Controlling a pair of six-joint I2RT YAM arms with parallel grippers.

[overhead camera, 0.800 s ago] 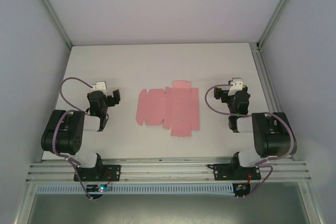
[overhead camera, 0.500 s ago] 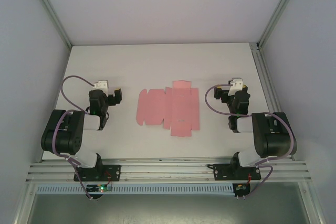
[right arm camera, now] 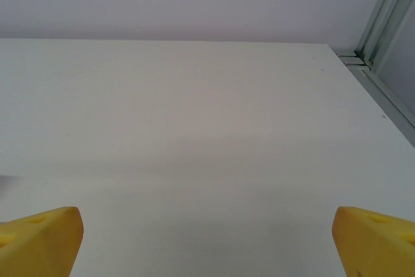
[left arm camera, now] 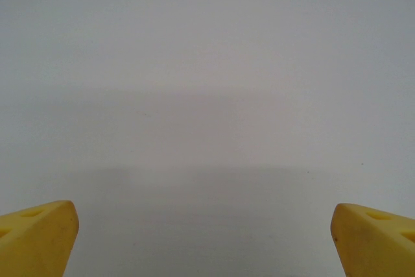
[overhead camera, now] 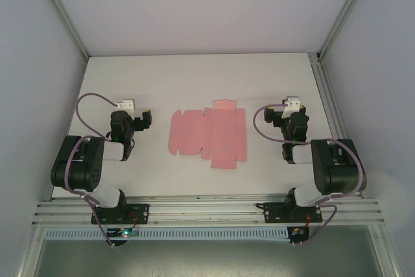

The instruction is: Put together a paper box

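Observation:
The paper box (overhead camera: pixel 209 133) is a flat pink die-cut sheet with flaps, lying unfolded in the middle of the white table (overhead camera: pixel 194 76). To its left my left gripper (overhead camera: pixel 130 117) hovers low, open, with a clear gap to the sheet. On the other side my right gripper (overhead camera: pixel 285 115) is open as well, also apart from the card. In the left wrist view the yellow fingertips (left arm camera: pixel 39 238) stand far apart over bare table, and the gripper (left arm camera: pixel 207 244) holds nothing. The right wrist view has the same wide yellow fingertips (right arm camera: pixel 39 238), with the gripper (right arm camera: pixel 207 244) over bare table.
A metal frame post and rail (overhead camera: pixel 327 95) run along the table's right edge, seen also as the rail (right arm camera: pixel 382 24) in the right wrist view. Grey walls enclose the back and sides. An aluminium rail (overhead camera: pixel 207 209) carries both arm bases at the near edge.
My left gripper has shifted very slightly to the right. The sheet and the right arm have not moved.

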